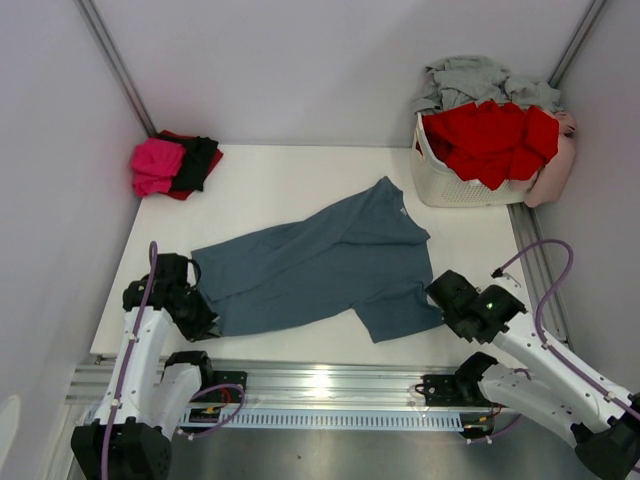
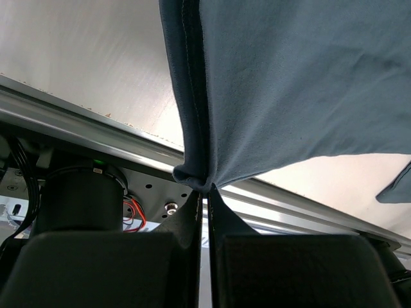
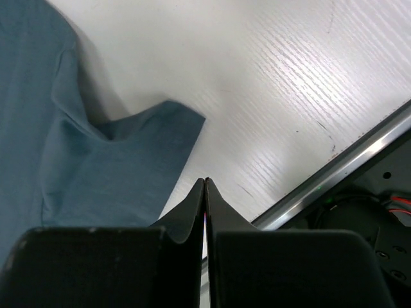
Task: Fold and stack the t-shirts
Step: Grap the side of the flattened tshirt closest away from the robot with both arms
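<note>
Pinching a fold of the hem of the slate blue-grey t-shirt, the left gripper has its jaws clamped together on the cloth, which fans up and away from the tips. The left arm crouches low at the near left corner of the table, wrist over the front rail. The right gripper has its jaws pressed tight together just beside the edge of the shirt's sleeve; I see no cloth between them. The right arm reaches in low from the near right. The shirt lies spread across the middle of the table, collar toward the far right. A white lattice basket at the far right corner holds a red shirt with a pale grey shirt heaped behind it. At the far left, a magenta-pink shirt and a black shirt sit folded together.
</note>
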Robot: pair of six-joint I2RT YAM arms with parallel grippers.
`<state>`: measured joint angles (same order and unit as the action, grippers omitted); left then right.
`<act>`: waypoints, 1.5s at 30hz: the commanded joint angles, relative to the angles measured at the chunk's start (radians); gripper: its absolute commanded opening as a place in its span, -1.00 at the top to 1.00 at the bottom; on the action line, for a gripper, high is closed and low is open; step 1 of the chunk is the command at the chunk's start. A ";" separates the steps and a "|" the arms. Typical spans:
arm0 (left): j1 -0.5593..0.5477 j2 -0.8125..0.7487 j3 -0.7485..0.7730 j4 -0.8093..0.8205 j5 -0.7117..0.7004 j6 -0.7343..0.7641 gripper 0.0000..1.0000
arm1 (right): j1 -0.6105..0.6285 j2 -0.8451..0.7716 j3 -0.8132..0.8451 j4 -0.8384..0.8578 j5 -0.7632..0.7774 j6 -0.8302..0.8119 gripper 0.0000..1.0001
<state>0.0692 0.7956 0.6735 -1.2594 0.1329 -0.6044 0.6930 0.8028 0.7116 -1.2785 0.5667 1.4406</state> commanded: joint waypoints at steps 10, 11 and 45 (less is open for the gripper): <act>-0.008 -0.009 0.034 0.009 0.002 -0.014 0.99 | -0.015 0.140 0.023 0.152 0.113 -0.034 -0.57; -0.006 -0.012 0.037 0.009 0.002 -0.014 0.99 | -0.030 0.150 0.017 0.166 0.119 -0.031 -0.47; -0.006 -0.007 0.046 0.032 0.039 0.029 -0.76 | -0.455 0.068 -0.262 0.488 -0.445 -0.376 -0.10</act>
<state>0.0685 0.7914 0.6949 -1.2331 0.1646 -0.5770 0.2646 0.8547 0.4698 -0.8143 0.1486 1.0714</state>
